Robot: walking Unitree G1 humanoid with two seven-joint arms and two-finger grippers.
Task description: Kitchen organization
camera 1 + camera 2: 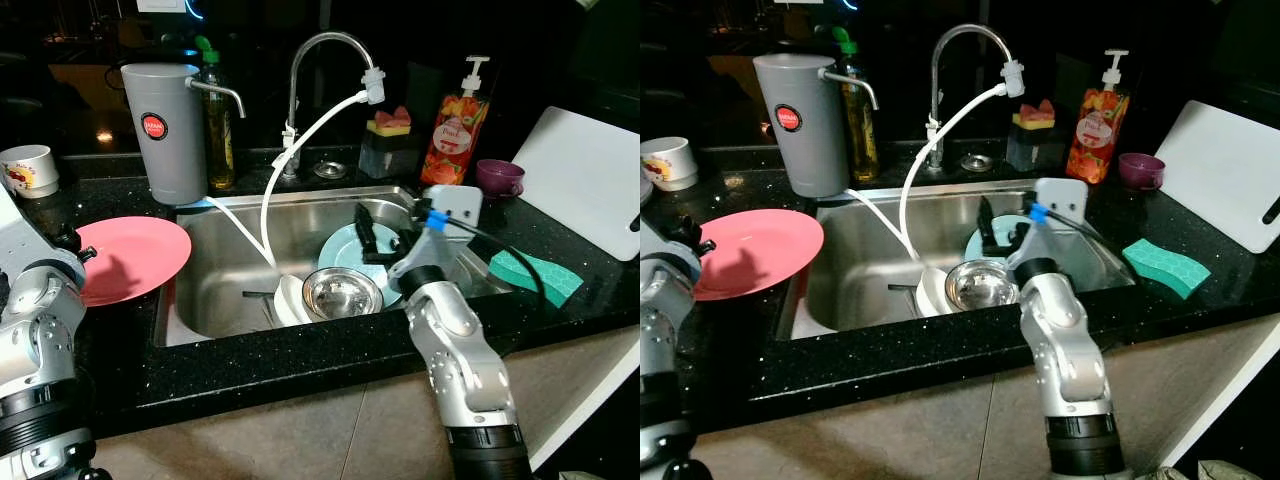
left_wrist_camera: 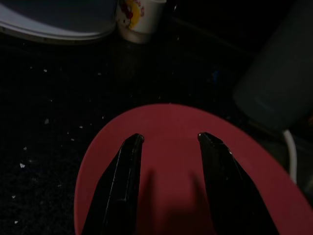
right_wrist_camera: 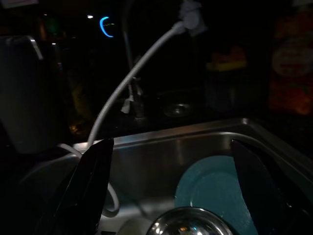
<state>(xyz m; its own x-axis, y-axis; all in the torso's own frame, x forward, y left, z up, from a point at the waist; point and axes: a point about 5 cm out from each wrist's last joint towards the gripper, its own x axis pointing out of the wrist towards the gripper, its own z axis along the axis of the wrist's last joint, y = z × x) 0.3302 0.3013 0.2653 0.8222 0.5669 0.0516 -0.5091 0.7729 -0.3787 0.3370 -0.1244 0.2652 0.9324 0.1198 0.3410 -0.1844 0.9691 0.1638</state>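
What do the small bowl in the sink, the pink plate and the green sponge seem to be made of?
The bowl looks like polished steel: it mirrors the light. The pink plate seems plastic or melamine, smooth with a soft sheen, though glazed ceramic is possible. The sponge looks like soft foam, matte with a wavy outline.

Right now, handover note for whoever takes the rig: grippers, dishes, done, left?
Left gripper: open, empty, hovering over the pink plate on the counter left of the sink.
Right gripper: open, empty, held over the sink above the steel bowl and teal plate.
Done: pink plate lies on the counter.
Left: steel bowl, teal plate and a white dish remain in the sink.
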